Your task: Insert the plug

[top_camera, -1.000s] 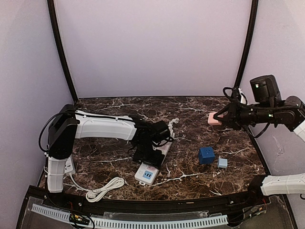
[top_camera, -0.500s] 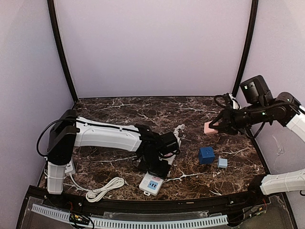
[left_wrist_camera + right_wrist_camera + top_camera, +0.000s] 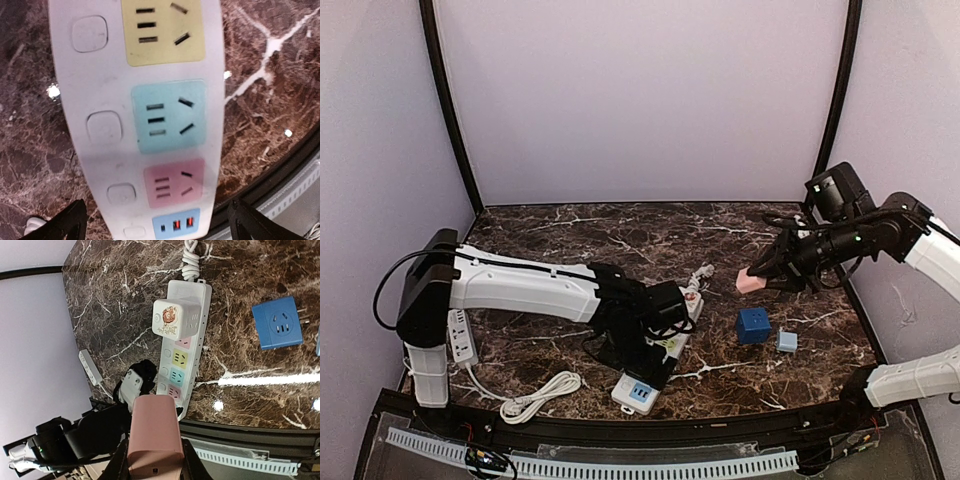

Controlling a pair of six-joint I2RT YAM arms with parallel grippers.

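Note:
The pink plug (image 3: 750,281) hangs in the air right of centre, with my right gripper (image 3: 767,270) shut on it. In the right wrist view the plug (image 3: 152,432) sits between the fingers, above the white power strip (image 3: 192,355). The strip (image 3: 669,346) lies at front centre, and its blue USB end (image 3: 638,392) is near the table edge. My left gripper (image 3: 645,355) hovers over it, open. In the left wrist view the two fingertips (image 3: 65,225) stand wide apart on either side of the strip (image 3: 100,100), clear of it. Yellow (image 3: 162,32), blue (image 3: 167,117) and pink (image 3: 175,182) sockets are free.
A white adapter with a picture (image 3: 175,320) is plugged into the strip's far part. A dark blue cube plug (image 3: 753,325) and a small light blue block (image 3: 787,341) lie to the right. A coiled white cable (image 3: 542,392) and a small strip (image 3: 460,335) are at left.
My left gripper dragged the strip toward the near edge, then opened wider and let it go. The right arm carried the pink plug leftward and lower, toward the strip.

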